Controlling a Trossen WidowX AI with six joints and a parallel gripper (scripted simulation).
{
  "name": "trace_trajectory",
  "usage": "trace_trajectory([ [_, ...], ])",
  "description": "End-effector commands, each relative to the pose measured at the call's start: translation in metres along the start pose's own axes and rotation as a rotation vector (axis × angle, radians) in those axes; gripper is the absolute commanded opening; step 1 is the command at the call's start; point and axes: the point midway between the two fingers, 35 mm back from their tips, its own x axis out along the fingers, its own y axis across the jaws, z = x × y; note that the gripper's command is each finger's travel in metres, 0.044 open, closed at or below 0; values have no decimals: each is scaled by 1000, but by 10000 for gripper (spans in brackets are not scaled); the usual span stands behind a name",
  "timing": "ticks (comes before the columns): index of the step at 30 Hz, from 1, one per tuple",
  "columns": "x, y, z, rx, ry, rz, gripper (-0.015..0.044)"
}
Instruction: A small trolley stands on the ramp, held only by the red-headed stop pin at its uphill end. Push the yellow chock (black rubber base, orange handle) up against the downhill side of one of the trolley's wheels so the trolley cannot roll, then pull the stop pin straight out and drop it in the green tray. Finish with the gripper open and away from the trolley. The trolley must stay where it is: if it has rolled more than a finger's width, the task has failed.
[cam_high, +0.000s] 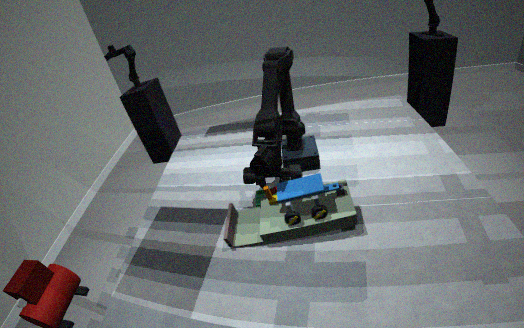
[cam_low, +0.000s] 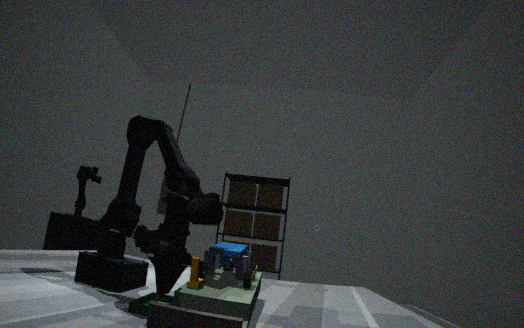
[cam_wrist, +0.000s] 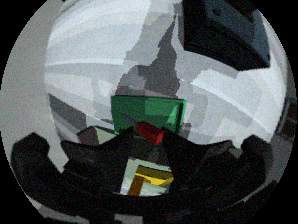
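Observation:
My gripper (cam_low: 164, 295) (cam_wrist: 147, 129) is partly open, low at the green tray (cam_high: 258, 199) (cam_low: 142, 305) (cam_wrist: 126, 107). The red-headed pin (cam_wrist: 152, 134) lies at the tray, its grey shaft over the green floor and its head between the parted fingertips; whether a finger touches it is unclear. The blue trolley (cam_high: 300, 187) (cam_low: 229, 246) stands on the pale green ramp (cam_high: 282, 227) (cam_low: 217, 298). The yellow chock (cam_high: 273, 199) (cam_low: 195, 272) (cam_wrist: 159, 178) stands upright on the ramp at the trolley's downhill end, beside the far wheel; exact contact is hidden.
The ramp ends downhill in a raised brown board (cam_high: 231, 225) (cam_low: 194, 318). The arm's dark base (cam_high: 301, 154) (cam_low: 111, 272) stands behind the ramp and tray. Two dark pedestals with arms stand at the back, a red cylinder (cam_high: 54, 295) at front left, and a shelf with boxes (cam_low: 254, 225) far behind.

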Motion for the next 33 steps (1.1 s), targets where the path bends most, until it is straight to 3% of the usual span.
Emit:
trace_trajectory([
  [1, 2, -2, 2, 4, -4, 2, 190],
  [13, 5, -5, 4, 4, -4, 2, 190],
  [19, 4, -4, 1, 0, 1, 0, 340],
  [30, -16, -2, 3, 4, -4, 2, 340],
  [33, -22, -1, 3, 4, -4, 2, 419],
])
